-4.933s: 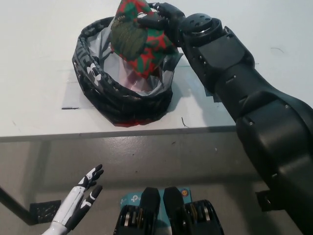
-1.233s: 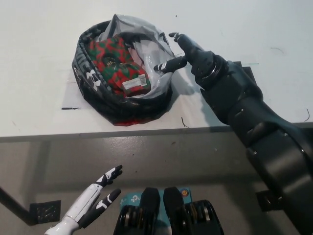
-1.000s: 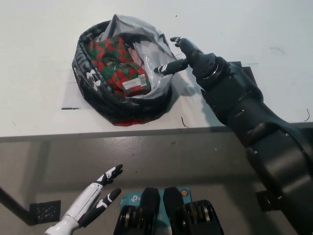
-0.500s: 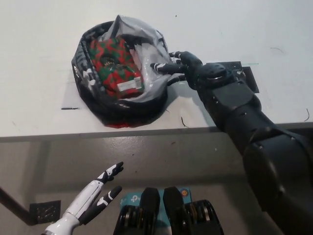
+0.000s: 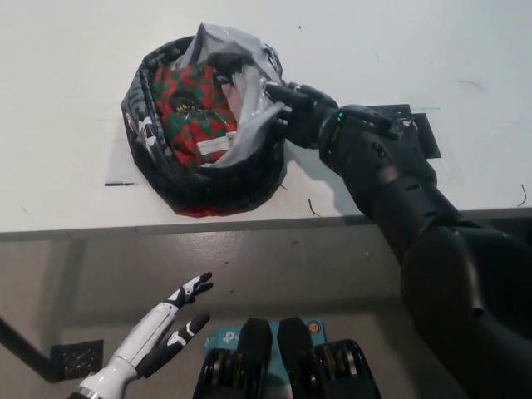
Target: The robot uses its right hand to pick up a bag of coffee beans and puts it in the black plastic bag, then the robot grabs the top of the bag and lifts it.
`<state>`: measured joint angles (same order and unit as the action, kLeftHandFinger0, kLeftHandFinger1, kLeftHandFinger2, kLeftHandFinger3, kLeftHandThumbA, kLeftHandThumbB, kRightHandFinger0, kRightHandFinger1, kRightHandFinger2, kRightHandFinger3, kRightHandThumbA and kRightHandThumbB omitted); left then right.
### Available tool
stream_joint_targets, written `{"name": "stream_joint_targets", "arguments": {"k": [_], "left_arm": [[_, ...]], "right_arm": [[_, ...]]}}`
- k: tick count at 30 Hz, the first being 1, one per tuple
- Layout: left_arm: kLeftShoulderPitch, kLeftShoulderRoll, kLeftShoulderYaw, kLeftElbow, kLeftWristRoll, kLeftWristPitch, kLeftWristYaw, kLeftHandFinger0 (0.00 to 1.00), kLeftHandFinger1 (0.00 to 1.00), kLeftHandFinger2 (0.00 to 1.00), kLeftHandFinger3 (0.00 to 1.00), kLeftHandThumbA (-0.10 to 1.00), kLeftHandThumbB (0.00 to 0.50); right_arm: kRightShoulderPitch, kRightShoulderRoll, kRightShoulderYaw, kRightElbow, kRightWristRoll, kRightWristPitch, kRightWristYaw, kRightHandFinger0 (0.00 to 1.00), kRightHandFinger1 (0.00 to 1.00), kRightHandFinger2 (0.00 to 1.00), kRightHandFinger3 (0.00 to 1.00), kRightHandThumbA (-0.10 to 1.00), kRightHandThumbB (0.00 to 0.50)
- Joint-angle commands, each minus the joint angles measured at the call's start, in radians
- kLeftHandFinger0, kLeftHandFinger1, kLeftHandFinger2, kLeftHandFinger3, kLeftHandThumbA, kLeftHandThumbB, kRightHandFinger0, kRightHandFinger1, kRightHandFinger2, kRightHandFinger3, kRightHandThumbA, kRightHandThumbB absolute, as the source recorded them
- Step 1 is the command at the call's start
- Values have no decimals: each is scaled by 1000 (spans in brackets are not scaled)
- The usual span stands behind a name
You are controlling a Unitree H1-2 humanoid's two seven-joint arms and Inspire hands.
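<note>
Nearest us, at seven o'clock below the desk [image 5: 66, 191] edge, our white left hand [image 5: 162, 337] rests with fingers spread, holding nothing. On the desk toward eleven o'clock sits the black plastic bag [image 5: 204, 179], white logo marks on its rolled rim, too small to read. Inside lies the coffee bean bag [image 5: 191, 112], red and green, with a pale label we cannot read. At one o'clock, our black right hand [image 5: 295, 112] has its fingers closed on the bag's right rim. Beyond, a black plate [image 5: 411, 129] lies under the arm.

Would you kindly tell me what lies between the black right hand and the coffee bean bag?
In the head view, only the black plastic bag's crumpled grey inner wall separates the right hand from the coffee bean bag.
</note>
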<state>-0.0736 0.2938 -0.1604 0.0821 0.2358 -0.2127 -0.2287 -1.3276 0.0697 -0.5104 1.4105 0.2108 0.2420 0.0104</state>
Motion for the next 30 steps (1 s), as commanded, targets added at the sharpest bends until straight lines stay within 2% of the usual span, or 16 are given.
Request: {"name": "stream_joint_targets", "arguments": {"k": [1, 7, 10, 13, 14, 15, 19, 20, 23, 24, 27, 30], "left_arm": [[-17, 32, -9, -16, 11, -14, -20, 1000, 1000, 961, 1000, 1000, 305], [-16, 31, -11, -15, 18, -17, -11, 1000, 1000, 971, 1000, 1000, 292], [-18, 31, -11, -16, 19, -17, -10, 1000, 1000, 950, 1000, 1000, 318], [-19, 29, -11, -14, 19, -16, -10, 1000, 992, 939, 1000, 1000, 325], [-20, 29, -11, -14, 22, -16, -9, 1000, 989, 939, 1000, 1000, 312], [-22, 31, -12, -13, 29, -20, -7, 1000, 986, 943, 1000, 1000, 303], [-25, 28, -12, -10, 27, -13, -8, 1000, 985, 952, 1000, 1000, 300], [-25, 29, -13, -10, 30, -15, -8, 1000, 986, 953, 1000, 1000, 300], [-20, 29, -14, -13, 33, -10, -9, 1000, 991, 958, 1000, 1000, 304], [-21, 29, -15, -13, 32, -6, -11, 1000, 993, 959, 1000, 1000, 308], [-25, 28, -17, -13, 39, -3, -10, 1000, 984, 945, 1000, 1000, 306], [-29, 28, -18, -7, 32, -9, -12, 1000, 977, 935, 1000, 1000, 298]], "right_arm": [[-82, 1, -1, -27, 54, -17, -18, 0, 102, 539, 759, 205, 68], [-92, -8, 26, -31, 52, -17, -11, 0, 97, 544, 778, 184, 68], [-126, -13, 23, -36, 66, -3, -14, 0, 93, 554, 746, 203, 59], [-164, -16, 12, -46, 86, 12, -27, 0, 72, 551, 812, 232, 29], [-182, -17, -1, -50, 102, 18, -32, 0, 56, 541, 800, 224, 57], [-200, -18, -16, -52, 120, 20, -31, 0, 34, 523, 751, 204, 42], [-260, -20, -32, -58, 142, 35, -46, 0, 34, 528, 616, 189, 49], [-274, -21, -37, -58, 149, 43, -50, 0, 37, 538, 617, 189, 53], [-293, -21, -43, -58, 160, 40, -43, 0, 67, 571, 634, 94, 48], [-306, -21, -39, -56, 160, 41, -45, 0, 73, 567, 669, 93, 28], [-328, -22, -38, -53, 163, 40, -56, 0, 75, 574, 692, 96, 17], [-349, -20, -32, -57, 169, 44, -50, 0, 67, 550, 650, 156, 3]]}}
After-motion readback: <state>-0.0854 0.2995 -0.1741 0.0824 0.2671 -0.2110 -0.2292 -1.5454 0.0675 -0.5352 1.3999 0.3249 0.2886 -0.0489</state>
